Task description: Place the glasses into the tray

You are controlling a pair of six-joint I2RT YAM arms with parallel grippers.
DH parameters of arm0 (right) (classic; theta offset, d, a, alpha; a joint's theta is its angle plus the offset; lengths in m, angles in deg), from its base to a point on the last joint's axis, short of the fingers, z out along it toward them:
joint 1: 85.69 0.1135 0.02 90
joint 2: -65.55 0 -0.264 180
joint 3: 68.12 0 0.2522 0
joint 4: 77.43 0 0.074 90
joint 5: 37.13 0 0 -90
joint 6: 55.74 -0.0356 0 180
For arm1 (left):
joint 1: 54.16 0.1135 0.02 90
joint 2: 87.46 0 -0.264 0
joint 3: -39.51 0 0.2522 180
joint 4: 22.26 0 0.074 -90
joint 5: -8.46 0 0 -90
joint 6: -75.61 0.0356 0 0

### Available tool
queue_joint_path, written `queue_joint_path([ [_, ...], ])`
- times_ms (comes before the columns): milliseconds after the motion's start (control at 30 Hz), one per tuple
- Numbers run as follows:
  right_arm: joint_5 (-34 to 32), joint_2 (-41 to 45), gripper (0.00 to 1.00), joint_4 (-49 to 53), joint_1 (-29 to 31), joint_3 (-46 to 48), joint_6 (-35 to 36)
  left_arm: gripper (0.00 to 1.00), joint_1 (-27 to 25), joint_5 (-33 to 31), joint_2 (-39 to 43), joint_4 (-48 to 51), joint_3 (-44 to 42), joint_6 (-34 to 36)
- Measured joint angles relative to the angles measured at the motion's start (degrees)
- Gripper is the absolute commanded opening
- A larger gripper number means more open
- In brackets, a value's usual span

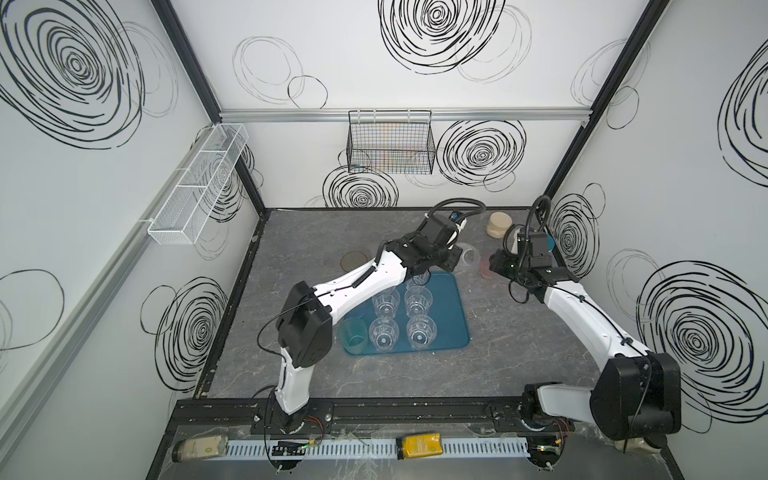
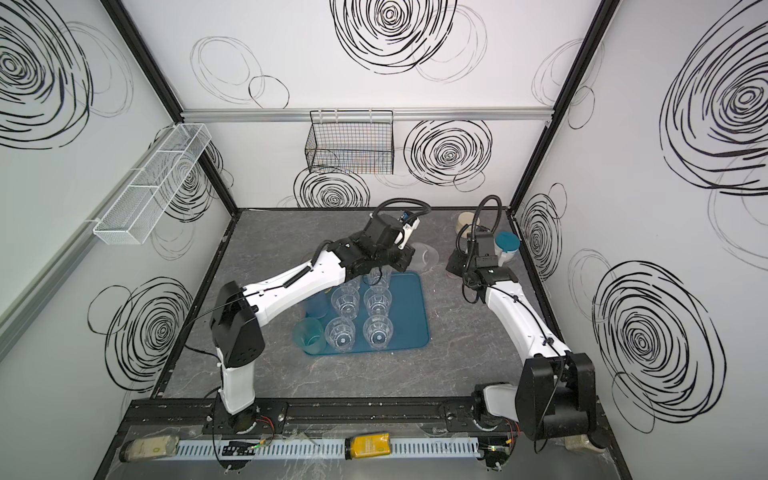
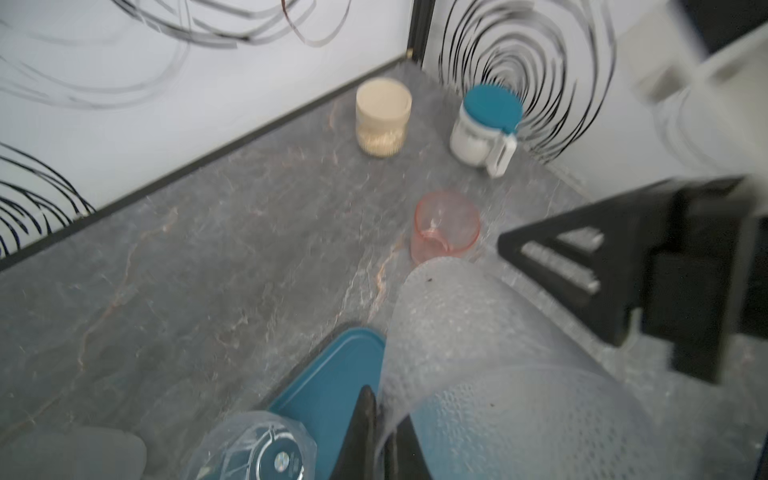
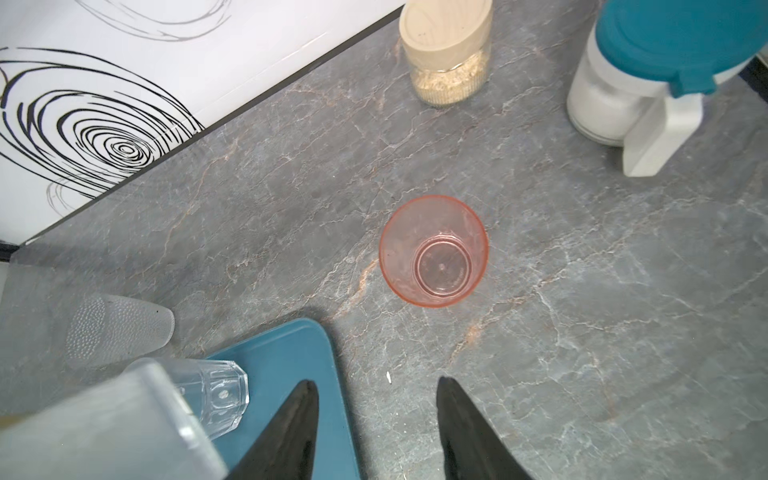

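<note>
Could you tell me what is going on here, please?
The robot is filling the tray. Several clear glasses already stand on it, with a teal glass at its corner. The left claw pinches the wall of a frosted glass beside the tray's far corner. The right claw is open near a pink glass on the table.

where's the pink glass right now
In the right wrist view the pink glass stands upright on the grey tabletop, just off the far right corner of the tray, between the open right gripper and the beige jar.
</note>
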Motion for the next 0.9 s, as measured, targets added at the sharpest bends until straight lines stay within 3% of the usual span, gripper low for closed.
queue_joint_path([
  [167, 3.2, 0.8, 0.51, -2.3, -0.3, 3.1, -1.6, 0.08, 0.2, -2.1, -4.0, 5.0, 0.5, 1.5],
  [433, 5.0, 0.8, 0.51, -3.6, 1.1, 4.5, -2.6, 0.1, 1.6, -3.2, -11.3, 9.8, 8.4, 4.1],
  [900, 5.9, 0.0, 0.51, -5.4, 2.5, 4.9, -3.4, 0.14, 2.8, -4.0, -14.4, 13.1, 9.9, 6.9],
])
